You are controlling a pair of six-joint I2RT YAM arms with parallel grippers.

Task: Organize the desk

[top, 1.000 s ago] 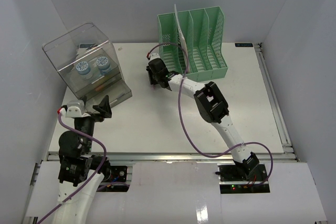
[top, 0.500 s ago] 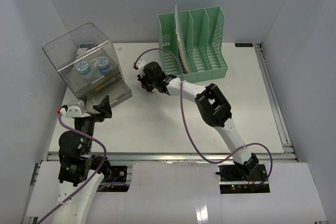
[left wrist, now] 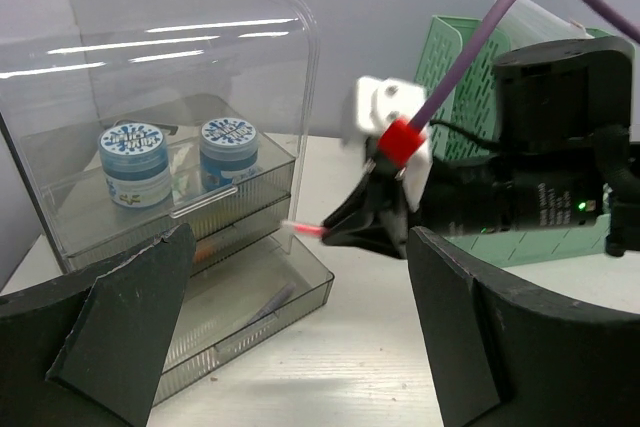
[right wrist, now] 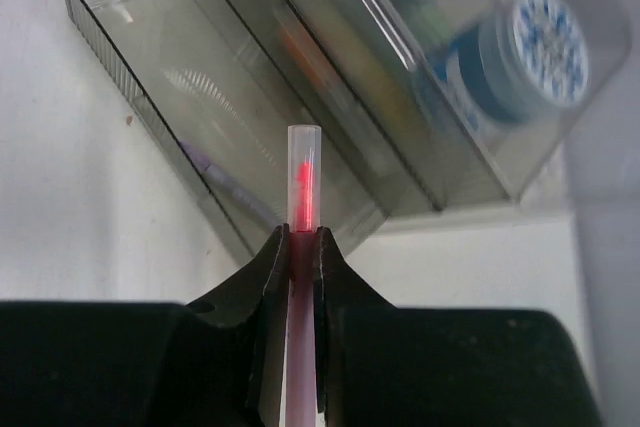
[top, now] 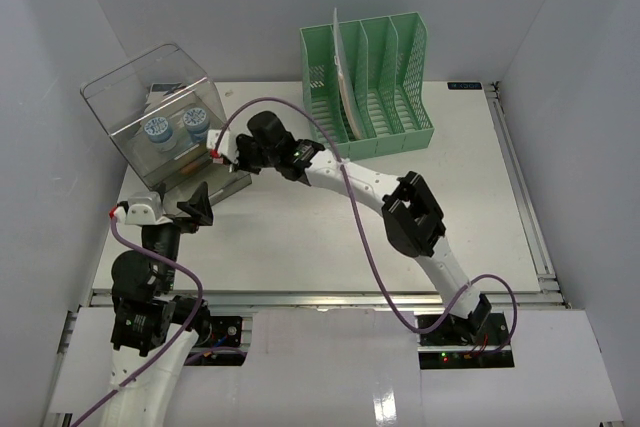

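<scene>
Currently a pink pen is pinched in the closed right claw, an open drawer lying just ahead; the left claw is held wide, empty

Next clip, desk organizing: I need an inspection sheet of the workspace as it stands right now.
Surface: white desk, no spills seen.
Job's things: red pen, pointed toward the clear box's pulled-out bottom drawer.
Clutter: two blue-lidded jars inside the box; a blurred pen-like item in the drawer; green file rack with a sheet in its left slot.
Grippers: right gripper shut on red pen; left gripper open, empty.
Cables: purple cable arches over the right wrist; another on left arm.
Surroundings: pale grey walls.
</scene>
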